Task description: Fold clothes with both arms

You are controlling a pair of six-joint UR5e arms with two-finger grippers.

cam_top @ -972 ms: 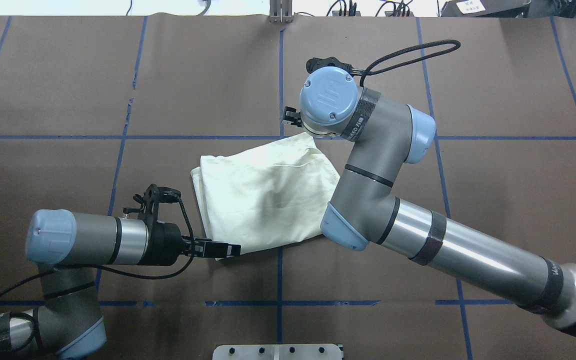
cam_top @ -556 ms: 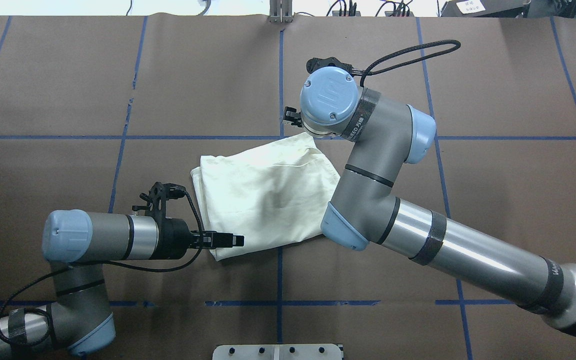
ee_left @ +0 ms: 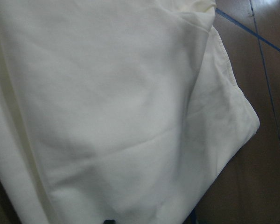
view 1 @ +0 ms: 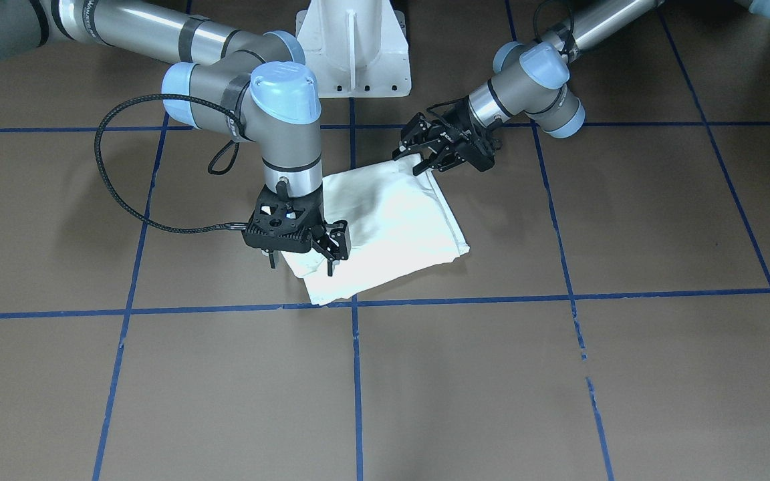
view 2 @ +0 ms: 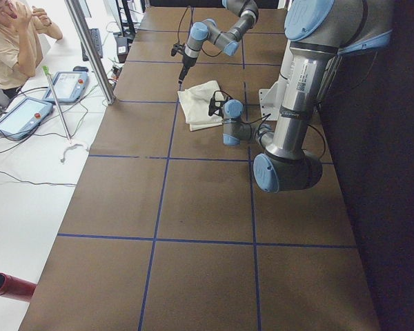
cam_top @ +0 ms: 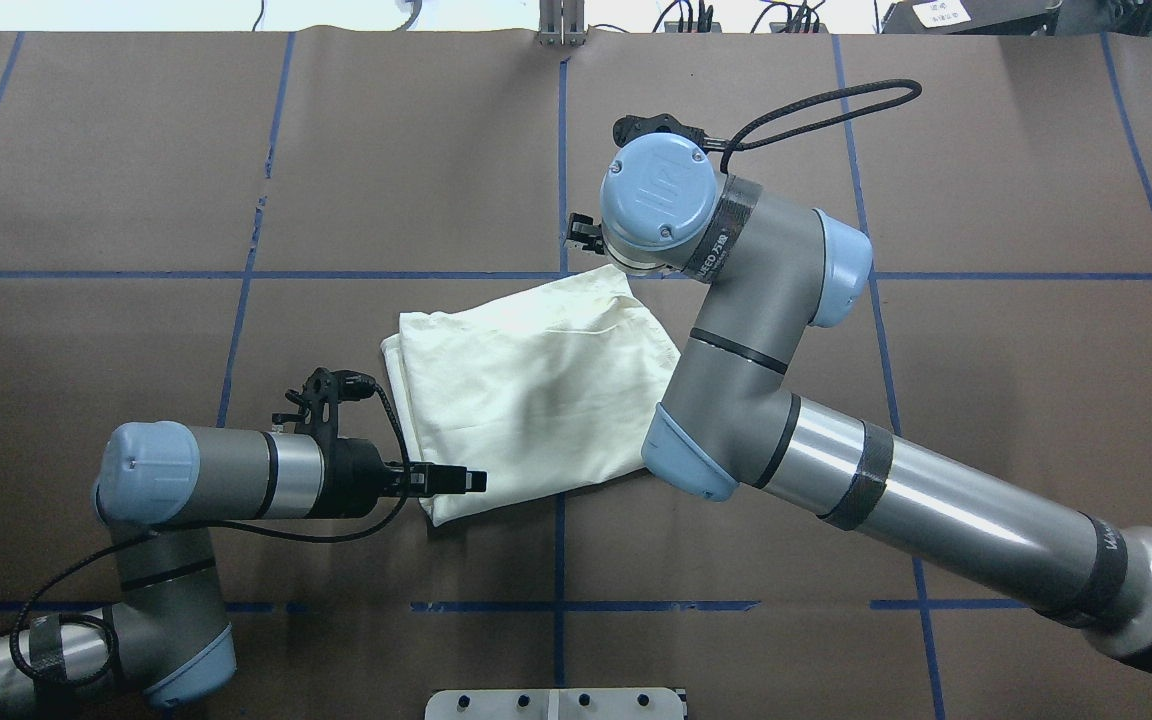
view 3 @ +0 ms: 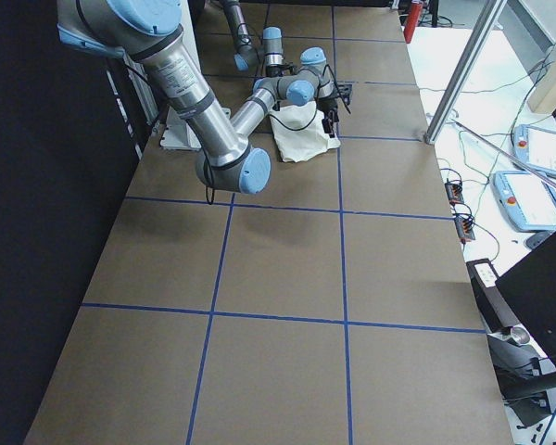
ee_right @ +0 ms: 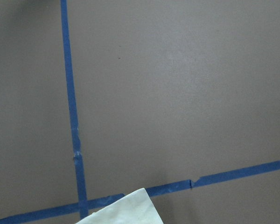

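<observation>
1. We read white lettering on a black band (cam_top: 721, 240) around the wrist of the right arm (cam_top: 936, 510): "UEED", followed by characters too small for us to make out.
2. The T-shirt (cam_top: 526, 390) lies folded into a rough rectangle, plain cream side up and softly creased. It sits mid-table (cam_top: 136, 150), beside a crossing of blue tape lines (cam_top: 561, 150).
3. The right gripper (view 1: 301, 264) points straight down over the shirt's far corner, its prongs spread wide and holding nothing.
4. The left gripper (cam_top: 471, 481) slants down at the shirt's near corner. Its prongs look parted to us, not clamped on the cloth.
</observation>
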